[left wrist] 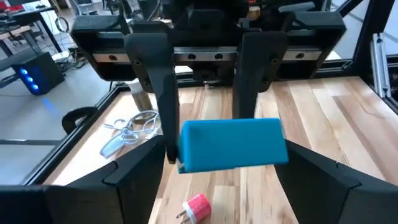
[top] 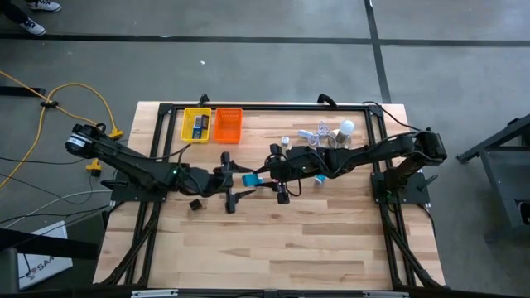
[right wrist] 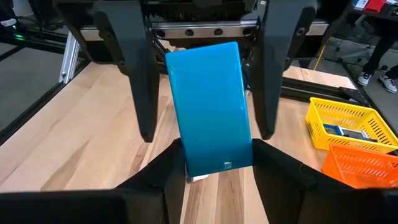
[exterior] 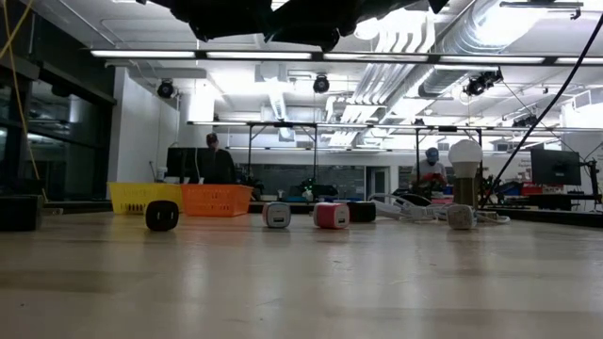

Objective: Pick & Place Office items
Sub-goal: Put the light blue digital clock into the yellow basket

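high view: the two hands meet mid-counter (top: 331, 248), a blue packet (top: 252, 178) between them. left wrist view: the left hand (left wrist: 202, 165) stands apart around the packet. right wrist view: the right hand (right wrist: 214, 165) is clamped on the packet's end, above the counter.

Grey concrete floor (top: 248, 21) surrounds the light wooden table (top: 273, 240); white ceiling ducts (exterior: 415, 38) and bright strip lights (exterior: 283, 54) overhead.

bright overhead ceiling strips (exterior: 283, 54), glare on tabletop (exterior: 301, 273), soft shadows, slightly blurred
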Controlling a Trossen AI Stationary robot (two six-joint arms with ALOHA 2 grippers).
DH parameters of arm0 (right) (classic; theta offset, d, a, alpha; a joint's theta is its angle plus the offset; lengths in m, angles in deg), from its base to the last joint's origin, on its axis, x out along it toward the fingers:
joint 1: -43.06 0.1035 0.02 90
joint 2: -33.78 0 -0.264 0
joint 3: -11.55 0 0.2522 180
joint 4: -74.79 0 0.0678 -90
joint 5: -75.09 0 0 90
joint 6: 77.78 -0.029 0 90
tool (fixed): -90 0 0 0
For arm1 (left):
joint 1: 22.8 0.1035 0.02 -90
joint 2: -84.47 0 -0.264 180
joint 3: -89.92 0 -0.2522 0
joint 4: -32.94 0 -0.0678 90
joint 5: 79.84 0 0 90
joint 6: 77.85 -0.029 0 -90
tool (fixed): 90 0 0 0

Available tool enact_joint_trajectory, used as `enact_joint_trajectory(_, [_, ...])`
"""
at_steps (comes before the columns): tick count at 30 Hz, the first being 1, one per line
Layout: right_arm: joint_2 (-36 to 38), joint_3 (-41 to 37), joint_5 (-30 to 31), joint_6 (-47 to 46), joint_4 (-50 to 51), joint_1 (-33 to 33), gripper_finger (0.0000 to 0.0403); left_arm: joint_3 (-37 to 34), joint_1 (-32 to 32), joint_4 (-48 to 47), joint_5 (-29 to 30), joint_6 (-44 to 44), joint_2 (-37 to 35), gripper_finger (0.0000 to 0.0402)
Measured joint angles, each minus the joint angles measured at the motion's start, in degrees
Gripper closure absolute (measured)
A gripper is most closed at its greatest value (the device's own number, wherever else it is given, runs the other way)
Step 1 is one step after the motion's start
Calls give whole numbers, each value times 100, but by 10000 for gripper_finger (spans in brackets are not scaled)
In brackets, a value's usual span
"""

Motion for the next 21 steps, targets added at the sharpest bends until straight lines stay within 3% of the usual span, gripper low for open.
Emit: enact_joint_trajectory(21, [0,0,-17,0,0,0,251,0,62,72,13,299,-2,116])
